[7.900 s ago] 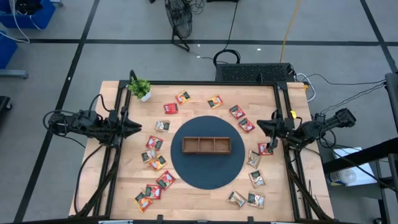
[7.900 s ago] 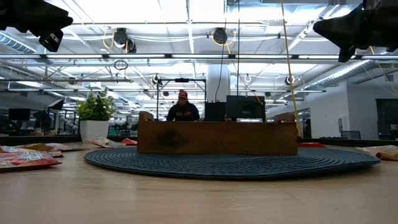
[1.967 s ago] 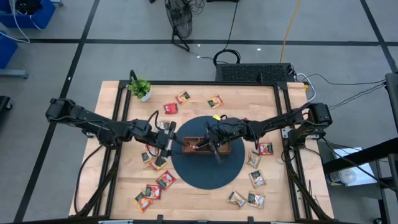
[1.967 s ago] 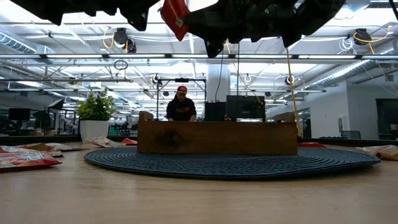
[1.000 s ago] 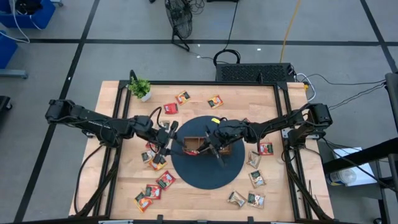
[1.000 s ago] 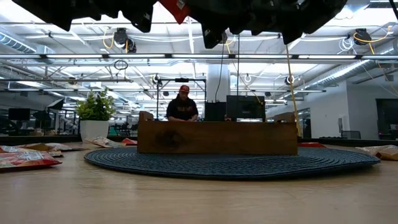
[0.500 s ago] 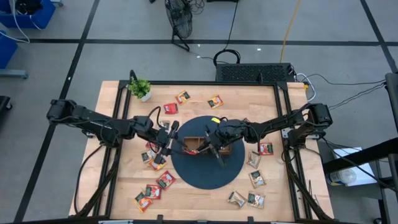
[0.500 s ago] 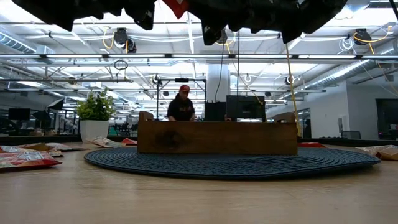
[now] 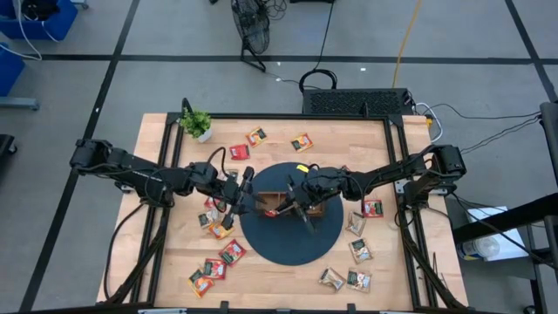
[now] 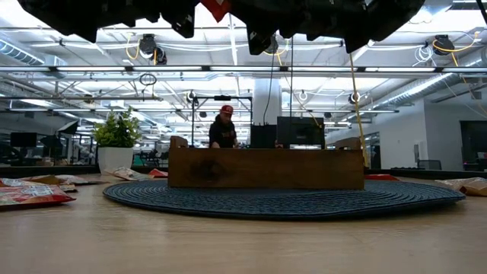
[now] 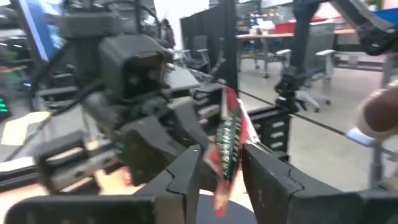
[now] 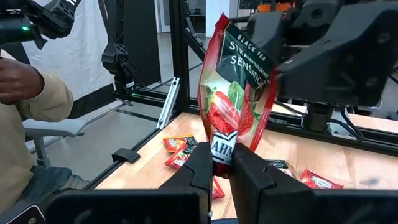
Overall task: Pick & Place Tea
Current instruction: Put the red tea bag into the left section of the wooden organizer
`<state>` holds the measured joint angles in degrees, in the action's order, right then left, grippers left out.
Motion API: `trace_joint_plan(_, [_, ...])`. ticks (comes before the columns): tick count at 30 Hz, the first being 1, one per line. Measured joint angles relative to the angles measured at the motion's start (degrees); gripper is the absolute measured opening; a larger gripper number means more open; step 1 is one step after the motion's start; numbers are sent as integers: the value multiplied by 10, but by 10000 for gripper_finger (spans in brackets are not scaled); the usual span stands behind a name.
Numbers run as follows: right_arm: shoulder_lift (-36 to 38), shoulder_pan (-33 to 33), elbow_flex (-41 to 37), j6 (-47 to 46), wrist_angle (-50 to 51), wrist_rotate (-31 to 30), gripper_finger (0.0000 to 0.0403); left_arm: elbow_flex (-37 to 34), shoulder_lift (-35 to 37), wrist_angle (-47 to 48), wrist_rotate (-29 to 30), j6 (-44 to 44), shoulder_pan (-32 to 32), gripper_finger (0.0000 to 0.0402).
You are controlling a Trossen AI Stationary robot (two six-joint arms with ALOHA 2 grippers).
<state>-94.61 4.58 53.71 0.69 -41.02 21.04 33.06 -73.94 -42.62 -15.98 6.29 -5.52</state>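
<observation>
A red tea sachet (image 12: 233, 93) is held up in the air over the left end of the brown wooden tray (image 9: 309, 202), which stands on the round dark mat (image 9: 292, 242). My right gripper (image 12: 222, 158) is shut on the sachet and shows over the tray in the high view (image 9: 284, 208). My left gripper (image 11: 222, 154) faces it from the table's left (image 9: 252, 201). It is open, with one finger on either side of the sachet, which shows edge-on (image 11: 227, 140). Several more sachets lie flat on the table, left (image 9: 221, 228) and right (image 9: 360, 251). My right gripper pinches the sachet's lower edge (image 12: 222, 148) between its two fingers, at the middle of that edge. The sachet stands upright above the fingers, its printed face toward the wrist camera, lifted clear of the tray. Whether my left gripper's fingers touch the sachet, I cannot tell.
A small potted plant (image 9: 197, 124) stands at the table's far left corner. Sachets lie around the mat on all sides, as at the far side (image 9: 302, 142) and near right (image 9: 358, 280). A person's arm (image 12: 28, 84) shows beyond the table, and another person (image 10: 226, 129) far behind the tray.
My left gripper has gone a little toward the table's right edge, closer to the sachet and my right gripper. The sachet stays held up over the tray's left end.
</observation>
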Motion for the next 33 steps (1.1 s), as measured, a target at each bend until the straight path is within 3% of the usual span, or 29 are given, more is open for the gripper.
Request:
trace_joint_plan(5, [0,0,0,-3,1,-28,40,0,0,-6,8,0,4,25])
trace_joint_plan(7, [0,0,0,-4,2,-44,59,0,0,-6,12,1,4,10])
trace_joint_plan(13, [1,0,0,-20,12,-47,99,0,44,88,73,1,3,4])
trace_joint_plan(21, [21,-6,0,-21,46,-63,114,0,69,211,197,7,-16,2])
trace_joint_plan(27, [56,-20,0,-15,105,-135,112,0,27,204,222,4,-26,1])
trace_joint_plan(33, [64,-24,0,-15,119,-136,111,0,-33,199,248,-14,-24,1])
